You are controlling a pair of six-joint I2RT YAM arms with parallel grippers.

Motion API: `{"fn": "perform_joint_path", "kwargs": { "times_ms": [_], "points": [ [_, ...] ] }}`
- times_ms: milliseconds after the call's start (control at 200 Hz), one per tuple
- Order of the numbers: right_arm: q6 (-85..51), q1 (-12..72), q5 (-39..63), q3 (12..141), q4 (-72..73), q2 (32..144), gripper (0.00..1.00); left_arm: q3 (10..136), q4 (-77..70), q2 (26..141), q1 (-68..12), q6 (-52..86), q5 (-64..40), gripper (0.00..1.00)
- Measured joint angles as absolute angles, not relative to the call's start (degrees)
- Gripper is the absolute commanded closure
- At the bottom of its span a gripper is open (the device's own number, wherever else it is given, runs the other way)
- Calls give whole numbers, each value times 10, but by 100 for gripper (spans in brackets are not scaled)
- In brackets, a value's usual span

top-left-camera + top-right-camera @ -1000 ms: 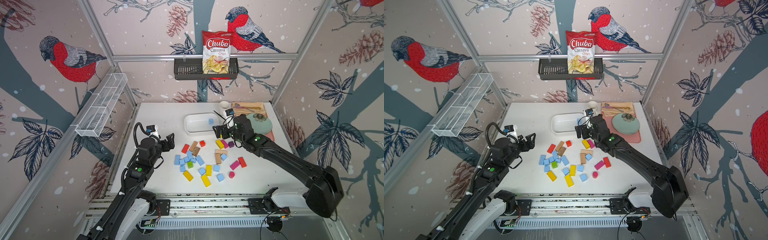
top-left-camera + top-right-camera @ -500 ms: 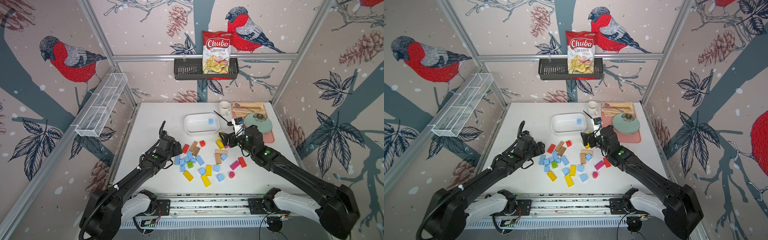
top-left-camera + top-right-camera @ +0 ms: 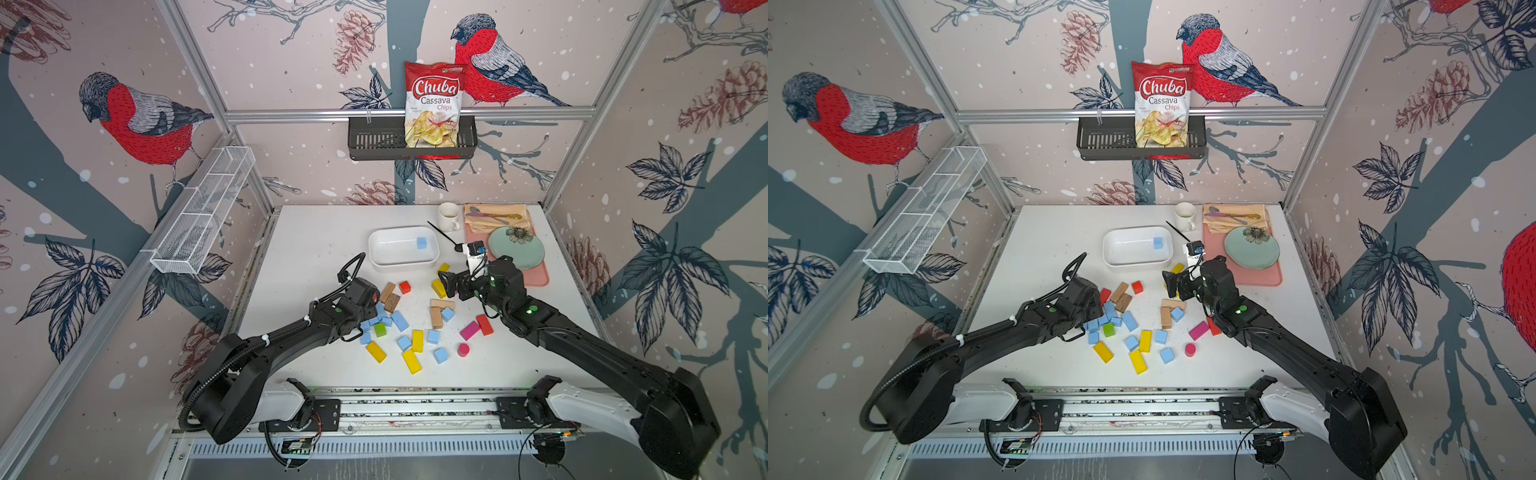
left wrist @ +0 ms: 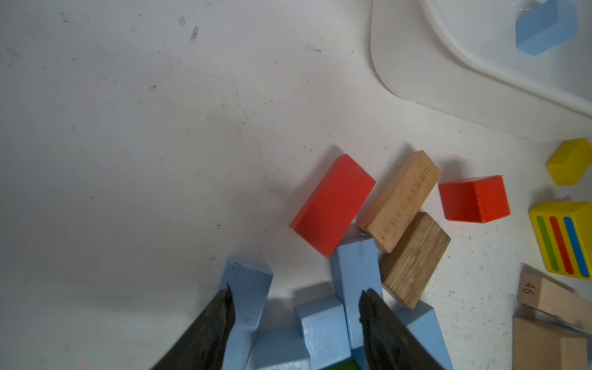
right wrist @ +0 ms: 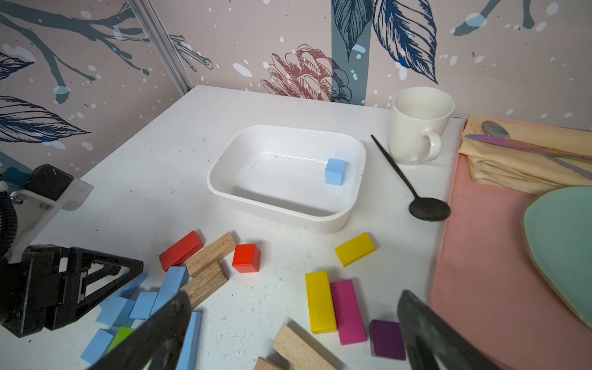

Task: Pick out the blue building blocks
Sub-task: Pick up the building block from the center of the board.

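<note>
Left gripper (image 4: 296,298) jaws apart, straddling blue blocks (image 3: 399,321) at the pile's 9 o'clock edge, right gripper (image 5: 294,294) spread wide, empty, over its 1 o'clock, 1 blue block (image 3: 421,243) in tray (image 3: 376,254) at 12 o'clock

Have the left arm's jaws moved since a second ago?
Yes. The left gripper has swung rightward in the top views, from bare table onto the blue building blocks beside the green block.

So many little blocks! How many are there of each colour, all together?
Blue blocks: 12
Yellow blocks: 5
Red blocks: 4, cylinder included
Wooden blocks: 4
Pink blocks: 2
Green block: 1
Purple block: 1
Total: 29
</note>
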State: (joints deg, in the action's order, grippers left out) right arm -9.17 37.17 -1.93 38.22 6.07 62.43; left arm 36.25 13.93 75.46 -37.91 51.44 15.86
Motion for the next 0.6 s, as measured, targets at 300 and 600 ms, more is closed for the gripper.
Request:
{"fn": "perform_joint_path", "kwargs": {
  "times_ms": [300,600],
  "points": [
    [-92,372,-20,382,72,634,0,354,187,762,-430,585,190,44],
    [-92,372,-20,382,72,637,0,357,187,783,-444,604,208,52]
  ]
}}
